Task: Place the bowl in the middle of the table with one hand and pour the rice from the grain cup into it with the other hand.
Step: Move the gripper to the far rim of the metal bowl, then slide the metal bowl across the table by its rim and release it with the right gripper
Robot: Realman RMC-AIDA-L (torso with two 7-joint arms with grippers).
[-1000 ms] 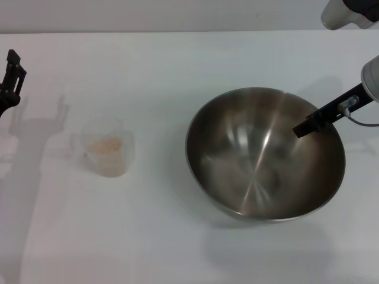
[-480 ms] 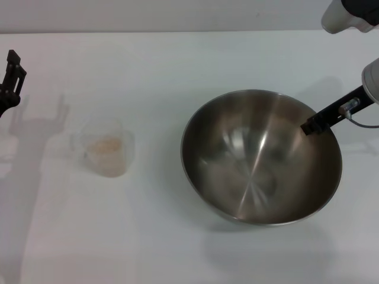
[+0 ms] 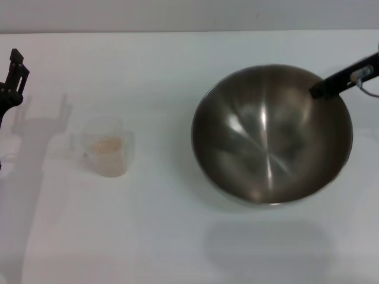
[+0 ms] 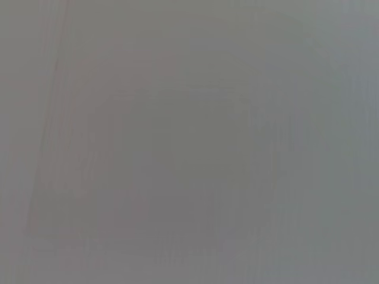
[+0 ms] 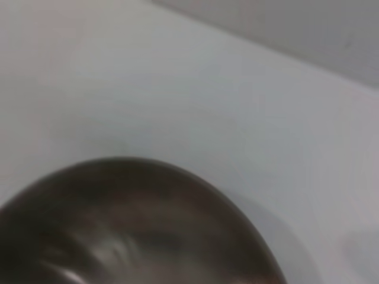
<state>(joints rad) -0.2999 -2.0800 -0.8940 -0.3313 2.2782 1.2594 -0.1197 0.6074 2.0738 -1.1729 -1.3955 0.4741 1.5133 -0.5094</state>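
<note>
A steel bowl sits tilted, apparently lifted, right of centre on the white table; left, an upright clear cup holds rice.

Light is even and bright, with soft shadows on the tabletop. The bowl shows glare streaks. Both wrist views are blurred.

A plain, pale grey matte wall strip spans the far edge at twelve o'clock (in the right wrist view it shows as a darker grey wedge). A soft grey shadow lies at nine o'clock.
</note>
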